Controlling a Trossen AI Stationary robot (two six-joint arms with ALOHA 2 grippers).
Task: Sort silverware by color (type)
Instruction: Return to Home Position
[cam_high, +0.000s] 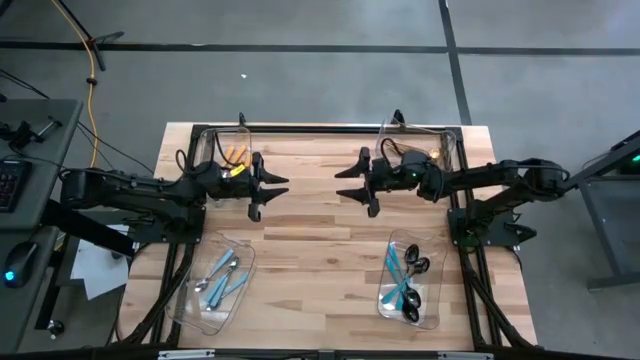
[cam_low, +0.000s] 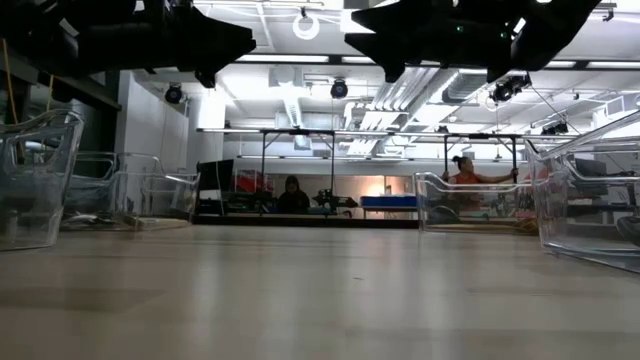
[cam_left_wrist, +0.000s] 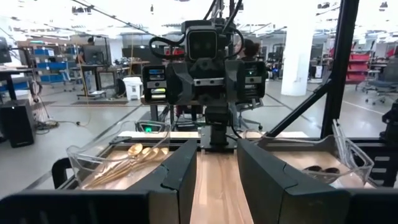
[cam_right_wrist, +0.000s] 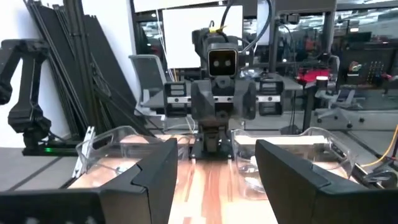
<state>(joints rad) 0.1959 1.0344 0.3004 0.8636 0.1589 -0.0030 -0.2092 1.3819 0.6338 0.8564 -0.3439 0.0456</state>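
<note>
We note left tool (cam_high: 282, 187) and right tool (cam_high: 342, 185) spread, empty, facing across bench (cam_high: 310, 250) centre; silverware (cam_high: 222, 278) lies outward, in corner bins (cam_high: 182, 306).

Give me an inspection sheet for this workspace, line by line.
Surface: wooden table; four clear bins, one at each corner.
Job's things, by the high view: orange-handled pieces in the top-left bin; gold pieces top-right; blue-handled pieces bottom-left; black pieces bottom-right.
Clutter: nothing seen.
Pincers: left pincer and right pincer open, empty, facing each other above mid-table.
Cables: yellow cable on the floor beside the table.
Surroundings: people in the room behind.
</note>
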